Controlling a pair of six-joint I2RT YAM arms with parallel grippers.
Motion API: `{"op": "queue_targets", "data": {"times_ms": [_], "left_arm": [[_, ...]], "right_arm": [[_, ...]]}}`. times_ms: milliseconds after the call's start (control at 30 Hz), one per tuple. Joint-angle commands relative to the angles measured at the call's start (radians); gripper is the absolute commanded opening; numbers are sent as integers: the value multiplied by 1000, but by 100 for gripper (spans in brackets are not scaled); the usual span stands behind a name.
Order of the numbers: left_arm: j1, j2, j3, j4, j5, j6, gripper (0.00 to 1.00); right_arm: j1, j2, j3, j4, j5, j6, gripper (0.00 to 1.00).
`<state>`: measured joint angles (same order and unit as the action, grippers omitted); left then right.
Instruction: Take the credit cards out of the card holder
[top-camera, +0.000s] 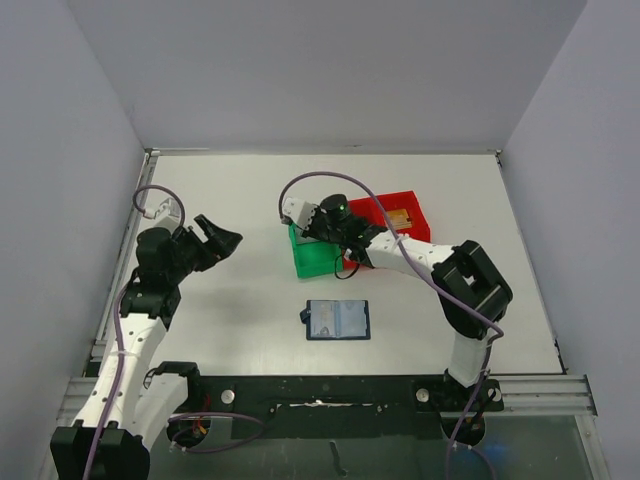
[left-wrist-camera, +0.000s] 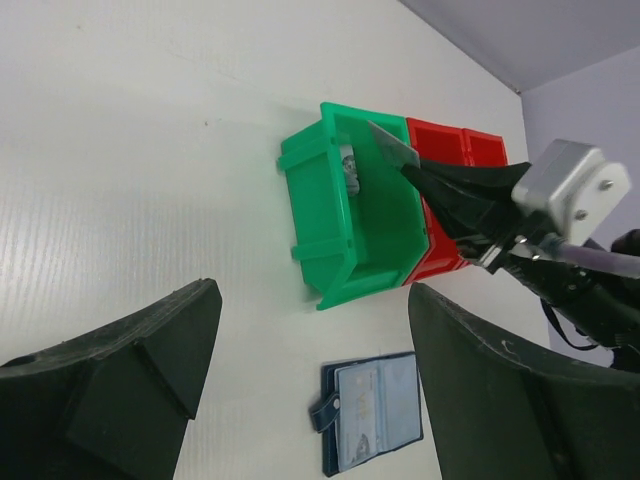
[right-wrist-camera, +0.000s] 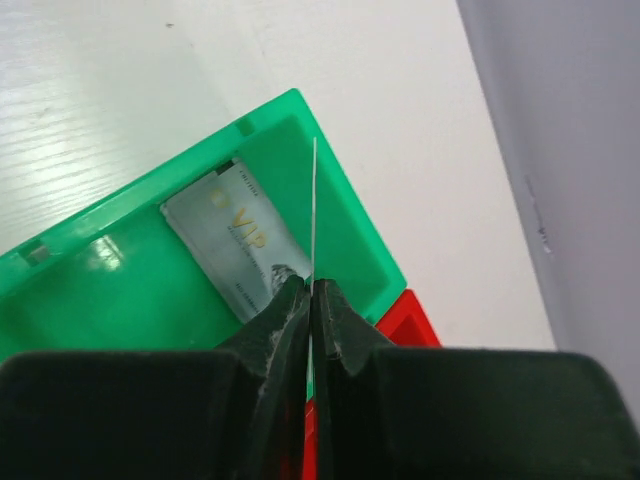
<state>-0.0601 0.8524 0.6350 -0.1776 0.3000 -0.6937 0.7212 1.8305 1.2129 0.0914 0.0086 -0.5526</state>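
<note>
The right pincer (right-wrist-camera: 312, 292) pinches a thin card (right-wrist-camera: 314, 200) edge-on. Just beyond its tips a silver card (right-wrist-camera: 240, 250) lies in the green bin (right-wrist-camera: 150, 185). The left pincer (top-camera: 220, 238) hangs spread.

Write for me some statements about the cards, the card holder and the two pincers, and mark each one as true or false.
1. The right pincer is shut on a card over the green bin. True.
2. The left pincer holds the card holder. False: it is open and empty, and the card holder lies on the table.
3. A silver card marked VIP lies inside the green bin. True.
4. The card holder is folded shut. False: it lies open.
</note>
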Motion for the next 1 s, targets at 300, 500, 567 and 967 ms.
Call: {"op": "queue_targets", "data": {"times_ms": [300, 500, 567, 967], "left_arm": [[8, -132, 57, -30, -98, 12, 75], [8, -222, 64, -72, -172, 4, 75], [8, -262, 61, -76, -212, -7, 75], [7, -314, 52, -81, -241, -15, 75]], "right_arm": [[6, 61, 0, 113, 22, -377, 0], [12, 115, 41, 110, 46, -391, 0], [18, 132, 45, 133, 72, -393, 0], [42, 184, 86, 67, 98, -390, 18]]}}
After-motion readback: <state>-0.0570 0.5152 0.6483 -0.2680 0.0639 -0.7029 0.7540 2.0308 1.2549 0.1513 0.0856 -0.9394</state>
